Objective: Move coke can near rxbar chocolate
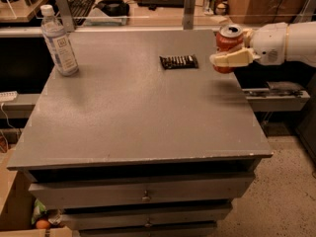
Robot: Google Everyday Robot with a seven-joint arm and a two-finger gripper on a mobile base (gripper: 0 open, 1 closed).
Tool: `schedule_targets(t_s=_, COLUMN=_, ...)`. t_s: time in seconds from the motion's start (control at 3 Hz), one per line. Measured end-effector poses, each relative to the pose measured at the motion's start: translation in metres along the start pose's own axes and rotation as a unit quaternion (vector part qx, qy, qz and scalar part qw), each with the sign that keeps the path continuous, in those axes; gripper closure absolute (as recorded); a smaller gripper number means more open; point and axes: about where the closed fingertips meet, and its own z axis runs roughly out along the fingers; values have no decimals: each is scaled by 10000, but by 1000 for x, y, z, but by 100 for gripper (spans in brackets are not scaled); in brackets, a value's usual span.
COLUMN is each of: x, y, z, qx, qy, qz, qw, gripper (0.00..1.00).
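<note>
My gripper (230,51) is shut on the red coke can (228,40) and holds it upright in the air over the grey table's (138,112) right edge, near the far right corner. The can's silver top faces up. The rxbar chocolate (178,61), a flat dark bar with pale lettering, lies on the table a short way to the left of the can. The white arm reaches in from the right.
A clear plastic water bottle (59,41) stands at the table's far left corner. Drawers (143,196) run below the table's front edge. A desk with a keyboard (81,4) and other items sits behind the table. A metal rail (274,93) lies to the right.
</note>
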Motion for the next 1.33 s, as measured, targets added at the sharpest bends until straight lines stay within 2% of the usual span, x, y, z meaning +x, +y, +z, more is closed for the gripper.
schedule_targets(t_s=0.33, x=28, y=-33, z=2, qx=248, qy=-65, qz=270, qw=9993, gripper=100)
schedule_targets(t_s=0.67, x=49, y=-57, z=4, qx=451, qy=-331, qz=497, qw=9972, gripper=82)
schedule_targets(t_s=1.33, x=70, y=-84, z=35, qx=514, qy=-780, qz=825, qw=9922, gripper=35)
